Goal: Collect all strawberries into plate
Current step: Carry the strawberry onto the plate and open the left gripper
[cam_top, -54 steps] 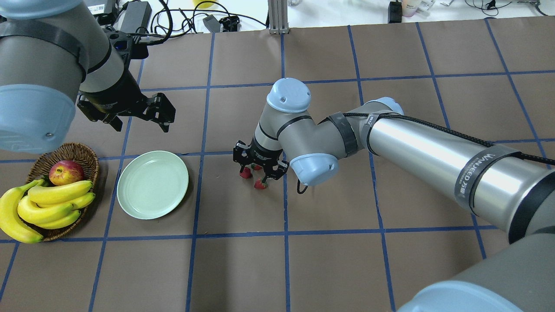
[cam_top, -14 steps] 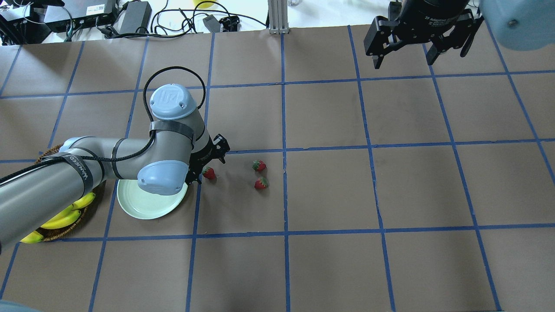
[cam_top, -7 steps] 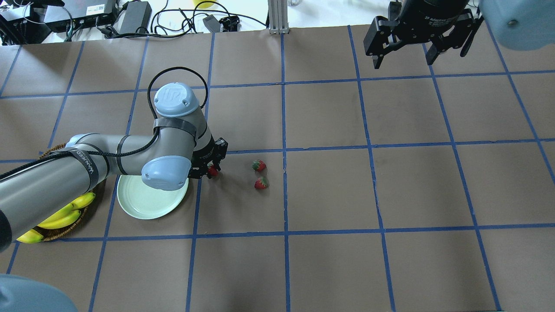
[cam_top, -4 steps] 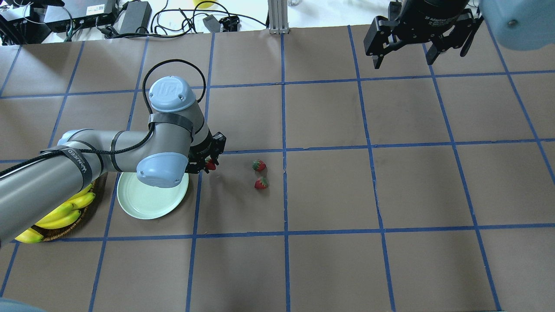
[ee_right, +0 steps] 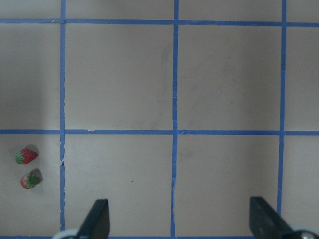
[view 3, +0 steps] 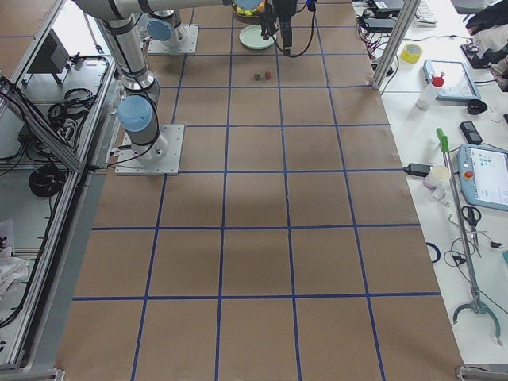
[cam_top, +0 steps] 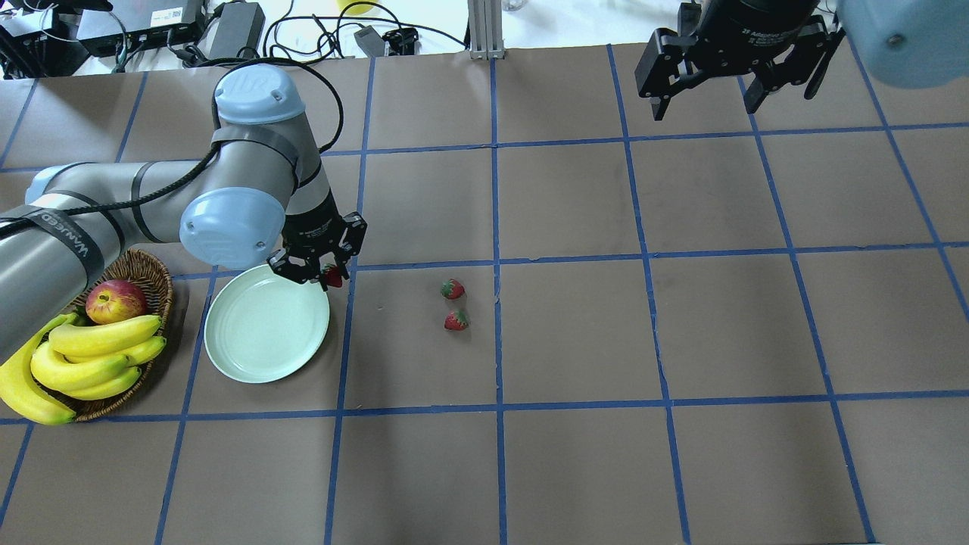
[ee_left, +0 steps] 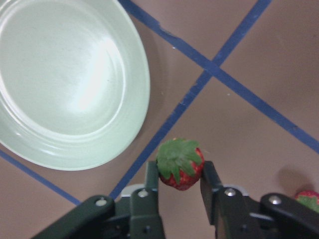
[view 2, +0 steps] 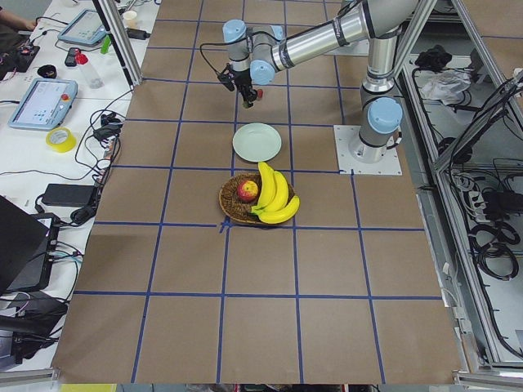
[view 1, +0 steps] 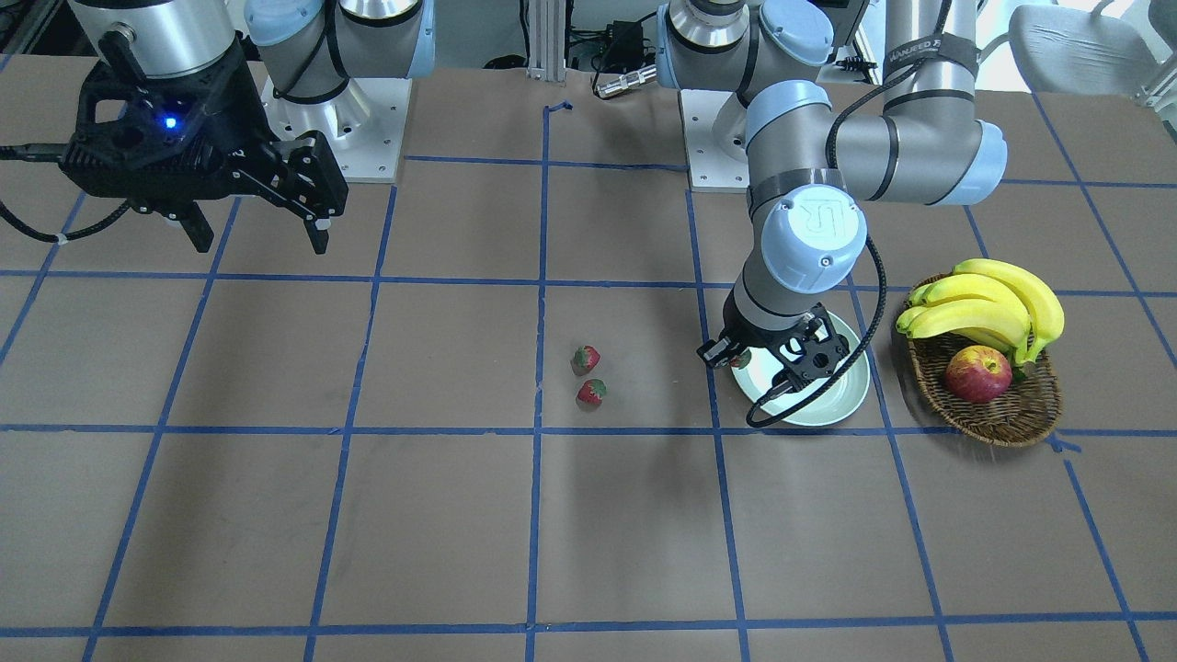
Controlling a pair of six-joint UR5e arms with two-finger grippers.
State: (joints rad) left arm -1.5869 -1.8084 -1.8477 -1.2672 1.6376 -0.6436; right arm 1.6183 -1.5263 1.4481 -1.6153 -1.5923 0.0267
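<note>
Brown paper tabletop (cam_top: 575, 341) lies beneath left end effector (ee_left: 179, 173) gripping strawberry (ee_left: 180, 164), cap upward.

I'm watching the desk (cam_top: 575, 469) from above-behind and opposite; distant end cameras are looking along it; wrist cameras are staring down close. All four exteriors are showing the plate (cam_top: 266, 322).

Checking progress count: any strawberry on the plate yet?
No, the plate holds nothing in the left wrist view; the left gripper grips one strawberry off to the side of its rim.
</note>
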